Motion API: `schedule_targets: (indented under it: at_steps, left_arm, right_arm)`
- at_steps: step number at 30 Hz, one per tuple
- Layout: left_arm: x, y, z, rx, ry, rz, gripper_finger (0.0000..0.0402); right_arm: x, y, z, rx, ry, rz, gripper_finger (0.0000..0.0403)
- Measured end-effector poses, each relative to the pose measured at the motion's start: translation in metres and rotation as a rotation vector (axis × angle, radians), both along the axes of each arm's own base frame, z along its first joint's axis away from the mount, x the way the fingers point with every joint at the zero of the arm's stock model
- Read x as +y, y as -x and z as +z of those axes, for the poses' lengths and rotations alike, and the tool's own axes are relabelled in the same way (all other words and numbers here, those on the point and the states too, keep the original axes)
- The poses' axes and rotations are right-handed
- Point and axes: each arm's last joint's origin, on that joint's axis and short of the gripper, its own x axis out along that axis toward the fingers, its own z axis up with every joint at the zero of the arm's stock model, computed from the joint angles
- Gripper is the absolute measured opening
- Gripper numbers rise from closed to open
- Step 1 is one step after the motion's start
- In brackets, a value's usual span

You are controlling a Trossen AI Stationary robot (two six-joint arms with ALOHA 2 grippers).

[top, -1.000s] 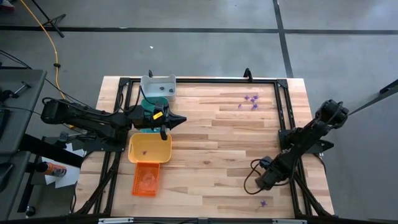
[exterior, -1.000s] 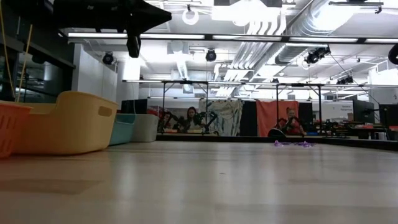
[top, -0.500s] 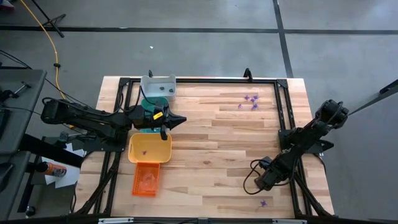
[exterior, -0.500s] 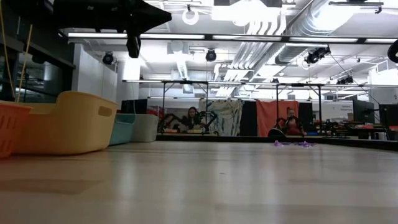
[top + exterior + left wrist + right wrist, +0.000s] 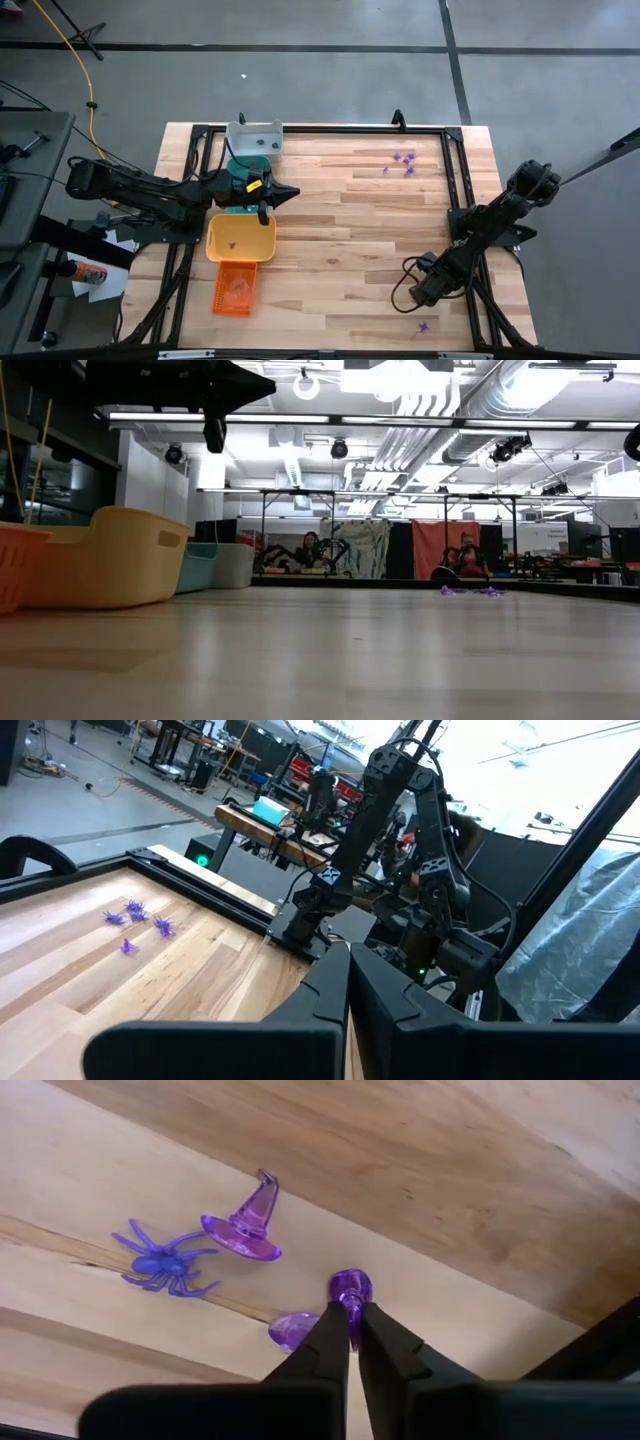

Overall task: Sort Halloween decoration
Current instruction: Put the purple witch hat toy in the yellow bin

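Note:
The Halloween decoration lies scattered on the wooden table. A cluster of purple trinkets sits at the far right. At the near right lie a purple witch hat, a blue-purple spider and a small purple trinket. My right gripper points steeply down there, shut on that small trinket. My left gripper hovers shut and level over the trays at the left, holding nothing. My right gripper pinches the small purple trinket by its narrow middle between the two fingertips. The fingers come from above, slanting steeply down. The trinket's round end sticks out past the tips, and a second lobe lies beside one finger on the table.
Along the left stand a grey tray, a teal tray, a yellow tray with one purple piece in it, and an orange tray. A black frame borders the table. People sit in the room beyond the far edge.

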Motion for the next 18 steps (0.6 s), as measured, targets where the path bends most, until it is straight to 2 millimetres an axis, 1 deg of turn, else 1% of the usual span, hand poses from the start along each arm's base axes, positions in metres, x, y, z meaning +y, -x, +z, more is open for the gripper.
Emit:
schedule_targets:
  at_steps: [3, 5, 7, 9, 11, 14, 18]
  left_arm:
    - [0.000, 0.000, 0.000, -0.002, 0.002, 0.000, 0.0000]
    - [0.001, 0.001, 0.004, -0.040, 0.025, 0.000, 0.0000]
    - [0.003, 0.007, 0.017, -0.135, 0.035, -0.002, 0.0000]
    - [0.006, 0.015, 0.031, -0.233, 0.009, -0.004, 0.0000]
    - [0.008, 0.023, 0.040, -0.269, -0.041, 0.015, 0.0000]
    - [0.010, 0.035, 0.051, -0.323, -0.108, 0.044, 0.0000]
    - [0.012, 0.044, 0.055, -0.319, -0.128, 0.065, 0.0000]
  right_arm:
    - [0.000, 0.000, 0.000, -0.003, -0.004, 0.018, 0.0008]
    - [0.001, 0.000, 0.004, -0.008, -0.020, 0.052, 0.0004]
    - [0.004, -0.001, 0.016, -0.037, -0.039, 0.095, 0.0003]
    - [0.005, 0.001, 0.032, -0.070, -0.028, 0.132, 0.0003]
    - [0.001, 0.004, 0.048, -0.104, 0.018, 0.157, 0.0002]
    - [-0.003, 0.002, 0.071, -0.255, 0.060, 0.194, 0.0002]
    - [-0.010, -0.008, 0.089, -0.530, 0.137, 0.186, 0.0002]
